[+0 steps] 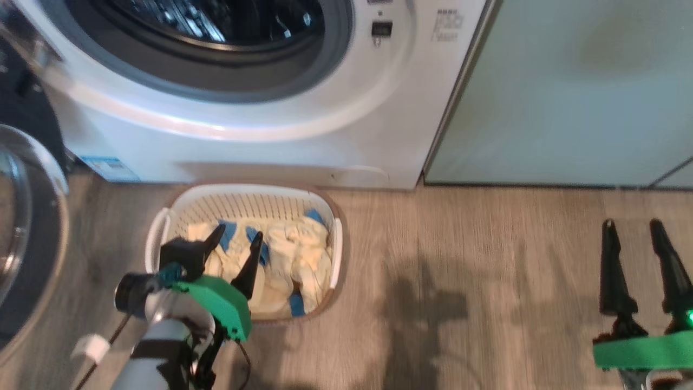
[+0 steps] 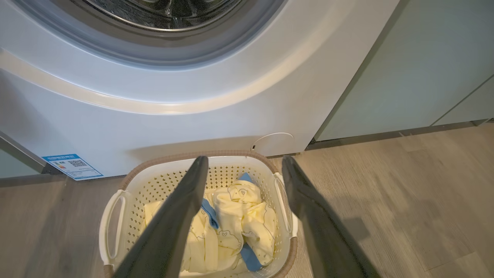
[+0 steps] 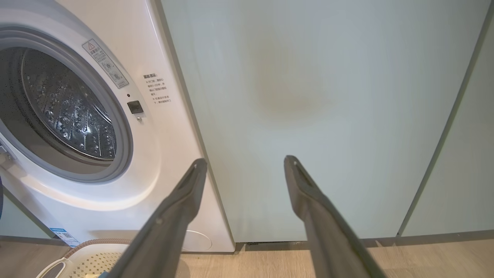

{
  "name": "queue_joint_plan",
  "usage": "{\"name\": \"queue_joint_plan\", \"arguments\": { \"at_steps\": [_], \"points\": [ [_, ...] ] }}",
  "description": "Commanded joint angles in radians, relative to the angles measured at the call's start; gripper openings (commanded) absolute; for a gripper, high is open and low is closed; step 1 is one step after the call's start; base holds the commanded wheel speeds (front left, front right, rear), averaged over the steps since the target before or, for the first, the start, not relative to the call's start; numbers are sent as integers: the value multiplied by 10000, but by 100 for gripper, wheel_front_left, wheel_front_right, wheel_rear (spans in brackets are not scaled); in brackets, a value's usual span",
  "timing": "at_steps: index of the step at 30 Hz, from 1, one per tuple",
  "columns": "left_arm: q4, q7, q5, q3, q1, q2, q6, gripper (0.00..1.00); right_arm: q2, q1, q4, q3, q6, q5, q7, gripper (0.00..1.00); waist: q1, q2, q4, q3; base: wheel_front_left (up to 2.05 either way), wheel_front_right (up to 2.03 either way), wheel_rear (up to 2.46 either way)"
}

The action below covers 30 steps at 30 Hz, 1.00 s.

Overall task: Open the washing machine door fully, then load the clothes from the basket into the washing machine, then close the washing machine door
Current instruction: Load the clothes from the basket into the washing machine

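On the wood-grain floor (image 1: 487,260), just in front of the washing machine (image 1: 243,151), sits the basket (image 1: 243,205) with the clothes (image 1: 298,254) heaped inside, cream with blue patches. At the left the washing machine door (image 1: 32,227) stands swung open, and the steel drum (image 1: 216,21) shows through the opening. The left gripper (image 1: 240,230) hangs over the basket, jaws spread wide and holding nothing. The right gripper (image 1: 632,222) is well apart at the near right, before the pale green cabinet (image 1: 568,92), jaws likewise spread and empty. A blue sticker (image 2: 72,166) with a QR code marks the machine's lower left corner; a warning label (image 3: 105,63) and a block of small print (image 3: 156,88) beside the opening are too small to read.
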Motion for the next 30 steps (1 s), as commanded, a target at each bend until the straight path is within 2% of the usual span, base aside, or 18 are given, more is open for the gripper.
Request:
{"name": "queue_joint_plan", "arguments": {
  "at_steps": [1, 15, 22, 30],
  "points": [
    [67, -50, -122, 254, -557, 244, -66, 100, -110, -410, -378, 230, 8, 104, -97, 100, -1, 0, -214, 671, 0, 0, 0],
    [3927, -343, -1184, -510, -3460, 675, -315, 100, -110, -1648, -790, 473, 8, 806, -97, 100, -1, 0, -1112, 3938, 0, 0, 0],
    [4960, -778, -2070, -1259, -4635, 1282, -321, 100, -110, -2197, -1179, 697, 8, 1171, -97, 100, -1, 0, -1473, 5517, 0, 0, 0],
    [5840, -1112, -2731, -2006, -5589, 1773, -323, 100, -110, -2608, -1340, 930, 8, 1430, -97, 100, -1, 0, -1688, 6498, 0, 0, 0]
  ]
}}
